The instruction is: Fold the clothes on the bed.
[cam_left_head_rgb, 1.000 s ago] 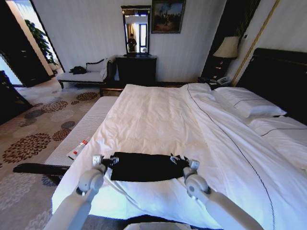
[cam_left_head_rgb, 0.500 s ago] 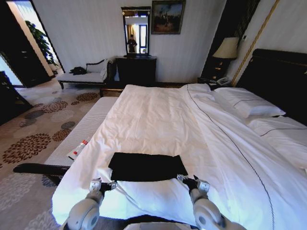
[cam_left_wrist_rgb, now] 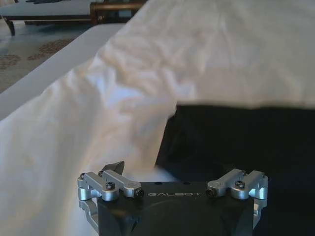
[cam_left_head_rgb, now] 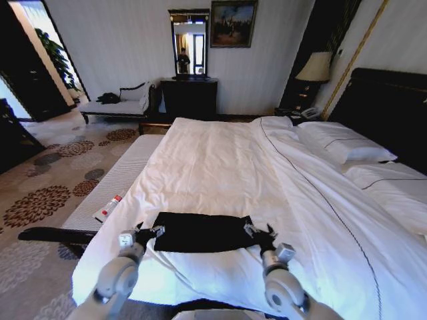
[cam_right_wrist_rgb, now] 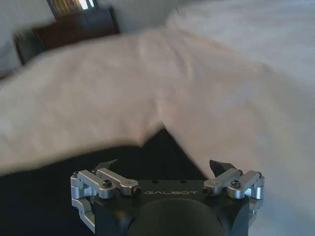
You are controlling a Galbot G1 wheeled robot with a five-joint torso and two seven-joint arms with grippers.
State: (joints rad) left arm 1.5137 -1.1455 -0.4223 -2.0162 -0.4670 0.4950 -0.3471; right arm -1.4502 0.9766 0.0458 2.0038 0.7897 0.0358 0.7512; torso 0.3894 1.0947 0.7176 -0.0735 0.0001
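the black t-shirt (cam_left_head_rgb: pixel 202 231) lies folded flat on the white bed (cam_left_head_rgb: pixel 220 160), near its front edge. the left gripper (cam_left_head_rgb: pixel 148 231) sits at the shirt's 9 o'clock end, fingers open. the right gripper (cam_left_head_rgb: pixel 259 231) sits at 3 o'clock, fingers open too.

Left gripper (cam_left_head_rgb: pixel 147 231), right gripper (cam_left_head_rgb: pixel 259 231) agape

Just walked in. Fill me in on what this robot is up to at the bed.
The robot is folding a black T-shirt on the white bed. The shirt lies flat as a folded rectangle near the bed's foot edge. The left gripper sits at the shirt's left end and the right gripper at its right end, both open and holding nothing.
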